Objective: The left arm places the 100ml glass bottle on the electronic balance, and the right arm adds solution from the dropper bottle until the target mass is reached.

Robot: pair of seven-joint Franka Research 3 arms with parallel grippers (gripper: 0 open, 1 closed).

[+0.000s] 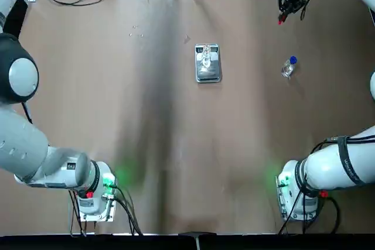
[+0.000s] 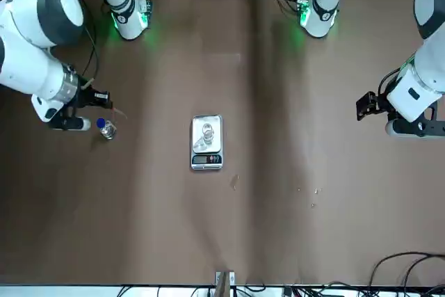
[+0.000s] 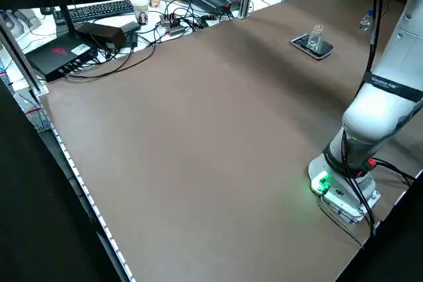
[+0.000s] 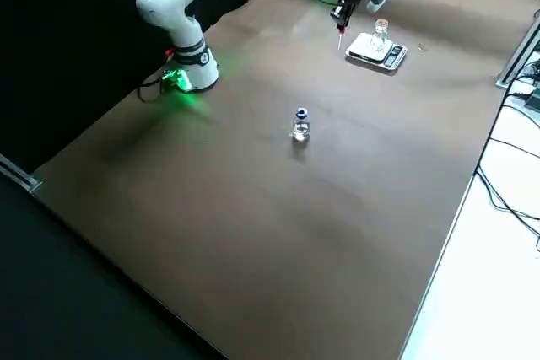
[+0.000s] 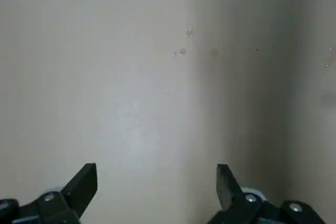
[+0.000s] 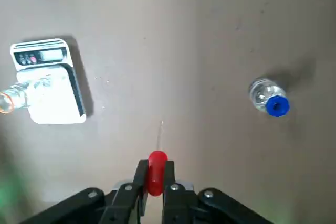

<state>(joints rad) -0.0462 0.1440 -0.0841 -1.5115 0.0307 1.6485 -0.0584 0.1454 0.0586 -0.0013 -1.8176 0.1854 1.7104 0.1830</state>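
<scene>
The 100ml glass bottle [image 1: 206, 57] stands upright on the steel plate of the electronic balance [image 1: 208, 73] at the table's middle. To its right stands the dropper bottle [image 1: 288, 67], blue collar on top and its red dropper taken out. My right gripper [image 6: 155, 167] is shut on that red dropper [image 6: 156, 173]. It hangs above the table beyond the dropper bottle [image 6: 269, 98], with the glass tip pointing down, apart from the balance [image 6: 48, 81]. My left gripper [image 5: 157, 174] is open over bare table far to the left, holding nothing.
Cables, a keyboard and boxes [image 3: 99, 18] lie past the table's far edge. A few small specks [image 1: 136, 32] mark the tabletop left of the balance. Both arm bases [image 1: 96, 194] glow green at the near edge.
</scene>
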